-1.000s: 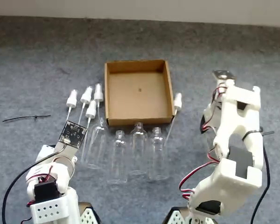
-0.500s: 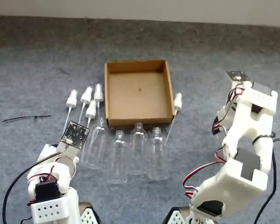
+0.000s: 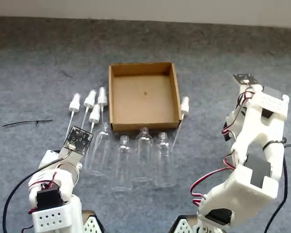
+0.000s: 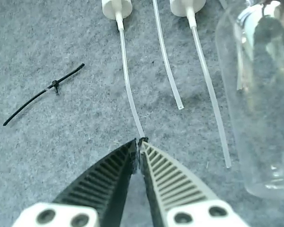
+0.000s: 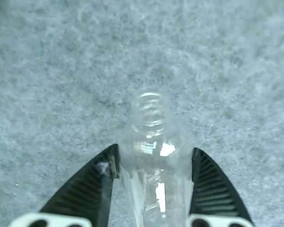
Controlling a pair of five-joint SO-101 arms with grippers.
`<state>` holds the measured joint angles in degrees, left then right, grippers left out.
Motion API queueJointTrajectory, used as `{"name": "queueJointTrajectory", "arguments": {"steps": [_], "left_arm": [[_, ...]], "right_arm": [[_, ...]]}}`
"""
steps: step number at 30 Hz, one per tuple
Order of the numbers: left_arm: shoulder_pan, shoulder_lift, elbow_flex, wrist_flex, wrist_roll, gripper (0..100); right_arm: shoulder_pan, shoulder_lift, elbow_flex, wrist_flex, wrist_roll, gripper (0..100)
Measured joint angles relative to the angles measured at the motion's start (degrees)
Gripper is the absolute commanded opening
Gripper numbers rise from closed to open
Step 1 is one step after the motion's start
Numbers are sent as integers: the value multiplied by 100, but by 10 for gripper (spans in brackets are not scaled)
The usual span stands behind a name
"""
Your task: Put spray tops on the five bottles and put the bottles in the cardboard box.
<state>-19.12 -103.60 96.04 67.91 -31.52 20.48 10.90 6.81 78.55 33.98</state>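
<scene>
1. Looks early in the task: nothing capped, nothing inside the cardboard box (image 3: pixel 136 97).
2. Counted four bottles (image 3: pixel 143 150) lying open-necked on the counter (image 3: pixel 39 58), just in front of the box. Also four spray tops (image 3: pixel 89 99) loose left of the box and a fifth spray top (image 3: pixel 185 104) just beside its right wall.
3. Right pincer (image 5: pixel 155 152): spread wide enough to straddle the fifth bottle (image 5: pixel 151 113) and still opening around its body, not yet gripping it, with the neck pointing away from the wrist.
4. Left pincer (image 4: pixel 138 142): pressed together, low over the counter, tips right at the free end of one dip tube (image 4: pixel 128 85). Cannot tell whether the tube end is actually nipped. Near a black cable tie (image 4: pixel 42 94), not part of the job.
5. Judged step: first pairing, with a bottle about to be taken on the right and a spray top being fetched on the left.
6. Next move calls for:
   - getting a firm hold on a spray top, better near the head than at the floppy tube end;
   - bringing the bottle neck up and clear;
   - threading the tube into the narrow mouth, then seating the head;
   - only then carrying the bottle to the box.
</scene>
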Motion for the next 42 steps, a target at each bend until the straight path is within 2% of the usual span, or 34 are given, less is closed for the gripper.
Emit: {"name": "queueJointTrajectory", "arguments": {"steps": [9,15,22,24,29,36,42], "left_arm": [[18,0,0,0,0,35],[18,0,0,0,0,35],[18,0,0,0,0,35],[18,0,0,0,0,35],[18,0,0,0,0,35],[26,0,-105,0,0,35],[26,79,-1081,255,0,35]], "right_arm": [[0,-18,668,-396,255,155],[-9,-26,738,-431,290,228],[9,0,774,-457,290,228],[9,0,774,-457,290,200],[18,0,774,-457,290,7],[18,0,774,-281,273,5],[-18,-633,782,-246,-237,5]]}}
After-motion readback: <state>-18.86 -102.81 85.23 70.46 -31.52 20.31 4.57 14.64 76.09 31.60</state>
